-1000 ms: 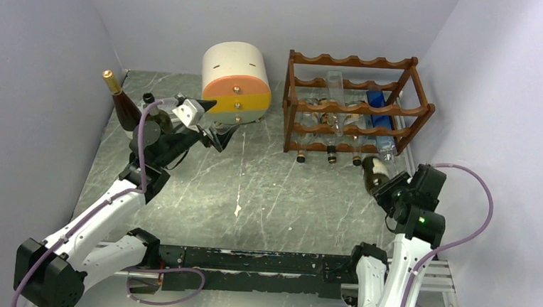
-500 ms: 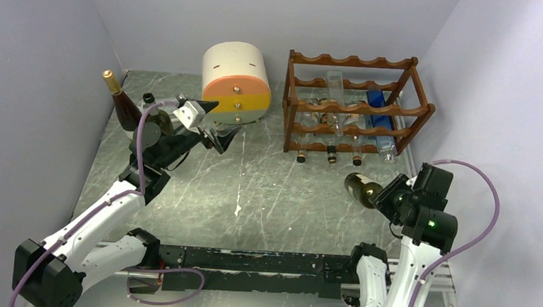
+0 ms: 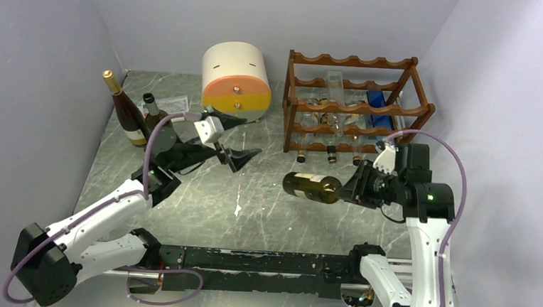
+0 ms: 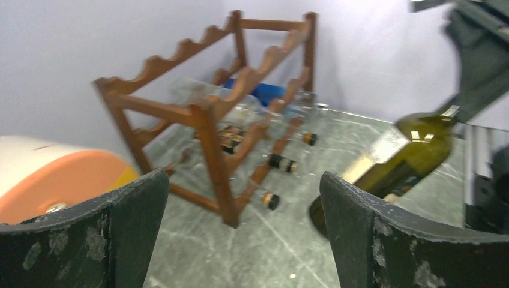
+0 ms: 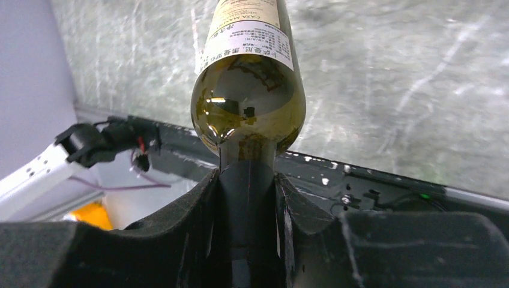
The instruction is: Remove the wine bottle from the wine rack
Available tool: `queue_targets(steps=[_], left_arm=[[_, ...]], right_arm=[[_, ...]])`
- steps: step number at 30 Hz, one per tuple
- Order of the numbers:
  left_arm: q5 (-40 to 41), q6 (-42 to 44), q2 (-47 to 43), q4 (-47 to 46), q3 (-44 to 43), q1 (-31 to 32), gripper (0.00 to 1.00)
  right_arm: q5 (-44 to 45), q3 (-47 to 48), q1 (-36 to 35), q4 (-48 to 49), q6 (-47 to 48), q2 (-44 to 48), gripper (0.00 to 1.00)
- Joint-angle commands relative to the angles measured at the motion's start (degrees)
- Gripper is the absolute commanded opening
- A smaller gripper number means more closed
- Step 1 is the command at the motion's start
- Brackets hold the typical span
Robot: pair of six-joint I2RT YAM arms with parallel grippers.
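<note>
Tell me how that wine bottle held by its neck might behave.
The wine bottle looks like glossy glass: probably slippery and fragile. Held at a slant, base down, by the neck in the right gripper, it may sag. Laid down, it would likely roll.

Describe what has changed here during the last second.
The right gripper, shut on the neck of the wine bottle, swung it left, away from the wine rack. The open left gripper moved right, toward it. Rack, drawer unit and standing bottles stayed put.
</note>
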State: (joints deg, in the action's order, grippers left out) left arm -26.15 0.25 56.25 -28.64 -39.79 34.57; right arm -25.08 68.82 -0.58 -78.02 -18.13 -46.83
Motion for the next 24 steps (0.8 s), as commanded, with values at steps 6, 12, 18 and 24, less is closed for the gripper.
queue_targets(steps=[6, 12, 18, 24], left_arm=[[-8.4, 7.6, 9.2, 10.2, -6.4, 11.7, 0.96], [7.2, 15.7, 12.3, 16.3, -6.9, 19.7, 0.94], [15.8, 20.6, 13.5, 16.0, -5.5, 22.9, 0.95], [16.8, 24.4, 15.0, 17.2, -4.6, 24.4, 0.98]], right_arm=[[-15.2, -5.0, -5.5, 22.4, -1.7, -4.1, 0.0], [-6.4, -1.9, -14.7, 27.7, -3.7, -10.3, 0.0], [3.5, -2.5, -29.1, 34.3, -9.9, -15.5, 0.0], [10.0, -0.3, -40.2, 39.2, -14.1, -18.9, 0.0]])
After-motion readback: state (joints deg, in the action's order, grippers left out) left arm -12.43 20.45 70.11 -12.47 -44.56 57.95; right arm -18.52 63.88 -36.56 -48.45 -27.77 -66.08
